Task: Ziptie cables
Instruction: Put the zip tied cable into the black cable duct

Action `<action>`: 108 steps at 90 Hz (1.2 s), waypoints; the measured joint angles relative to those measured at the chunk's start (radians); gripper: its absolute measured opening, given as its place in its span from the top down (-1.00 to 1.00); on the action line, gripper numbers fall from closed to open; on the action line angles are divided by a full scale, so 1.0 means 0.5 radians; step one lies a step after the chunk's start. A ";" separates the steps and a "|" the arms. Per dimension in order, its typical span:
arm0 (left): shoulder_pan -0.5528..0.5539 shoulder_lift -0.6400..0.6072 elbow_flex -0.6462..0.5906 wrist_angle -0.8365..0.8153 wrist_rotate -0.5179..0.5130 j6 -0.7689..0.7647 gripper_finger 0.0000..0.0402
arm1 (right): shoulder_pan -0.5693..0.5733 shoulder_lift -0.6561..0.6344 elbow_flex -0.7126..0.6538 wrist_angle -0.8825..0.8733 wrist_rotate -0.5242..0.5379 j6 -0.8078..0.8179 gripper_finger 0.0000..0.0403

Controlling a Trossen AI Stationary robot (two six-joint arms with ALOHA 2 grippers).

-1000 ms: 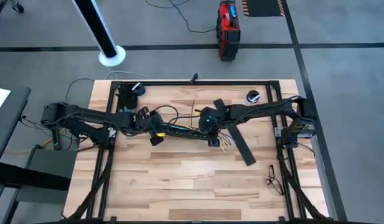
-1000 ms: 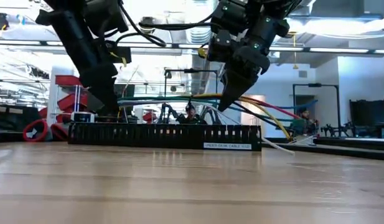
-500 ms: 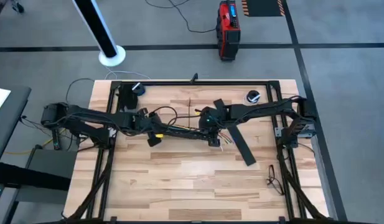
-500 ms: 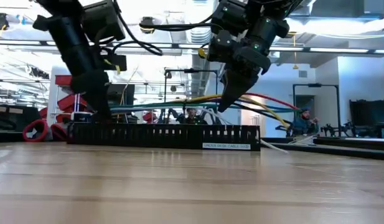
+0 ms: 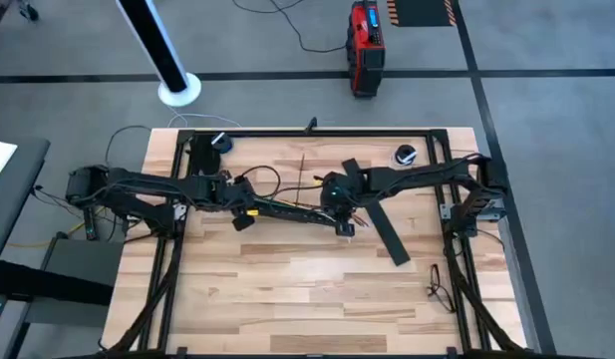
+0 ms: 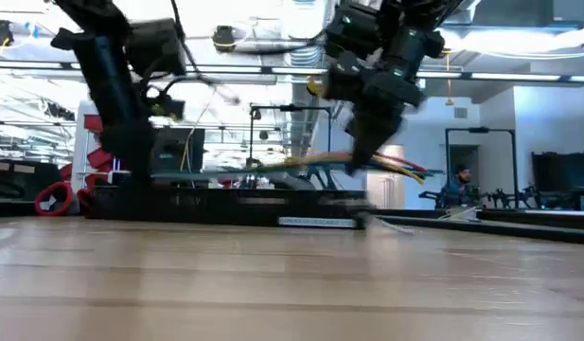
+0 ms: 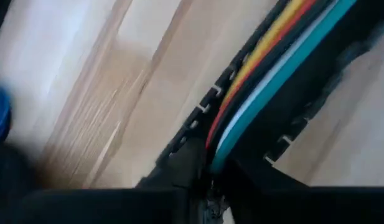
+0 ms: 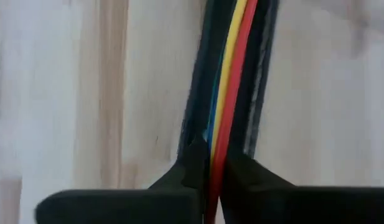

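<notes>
The cables (image 6: 273, 164), a bundle of yellow, red, white and teal wires, stretch between my two grippers. They run along the long black comb-slotted channel (image 6: 225, 204) at the table's middle. My left gripper (image 5: 241, 211) is shut on their left end. My right gripper (image 5: 343, 223) is shut on them near their right end. Short free ends (image 6: 410, 169) stick out past my right gripper. My left gripper pinches the cable bundle's left end (image 7: 224, 146) between its two fingers, which come from above and slant down across the bundle. The wires run taut from the fingers along the channel. My right gripper pinches the bundle near its right end (image 8: 218, 146) between its two fingers, from above and pointing down. The yellow and red wires show side by side in the hold and run on straight over the channel.
A flat black strip (image 5: 379, 217) lies slanted just right of my right gripper. Two small dark round objects (image 5: 219, 143) (image 5: 405, 155) sit near the far edge. A thin dark tangle (image 5: 439, 284) lies at the near right by the frame.
Both grippers have gone down with the cables, and the left one has also drawn a little toward the table's left edge. The bundle now sits lower and closer to the channel's top. The channel has slid a little to the left. Both grippers stay shut.
</notes>
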 joint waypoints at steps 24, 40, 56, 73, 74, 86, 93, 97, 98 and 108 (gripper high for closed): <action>-0.003 0.003 0.000 -0.022 -0.043 -0.036 0.00 | 0.000 0.000 0.007 -0.031 0.006 0.020 0.60; -0.006 0.002 0.002 -0.008 -0.032 -0.038 -0.02 | -0.001 0.000 0.008 -0.016 0.020 0.021 0.58; -0.008 0.002 0.037 -0.005 -0.004 -0.096 -0.01 | -0.001 0.000 0.011 -0.010 0.023 0.035 0.58; -0.009 -0.007 0.134 0.019 0.002 -0.077 -0.01 | 0.007 0.000 0.013 -0.005 0.024 0.074 0.58; -0.009 -0.007 0.141 0.022 0.001 -0.072 -0.01 | 0.010 0.000 0.013 -0.004 0.024 0.075 0.58; -0.010 -0.007 0.175 0.030 0.045 0.025 -0.01 | 0.016 0.000 0.015 -0.002 0.024 0.079 0.58; -0.010 -0.005 0.176 0.031 0.101 0.049 -0.01 | 0.016 0.000 0.015 -0.007 0.024 0.079 0.58; -0.011 -0.004 0.176 0.031 0.101 0.046 -0.02 | 0.016 0.000 0.015 -0.007 0.024 0.079 0.58; -0.011 -0.004 0.176 0.031 0.100 0.046 -0.02 | 0.016 0.000 0.015 -0.008 0.024 0.079 0.58; -0.011 -0.004 0.176 0.062 0.026 0.070 -0.07 | 0.016 0.000 0.015 -0.014 0.024 0.079 0.58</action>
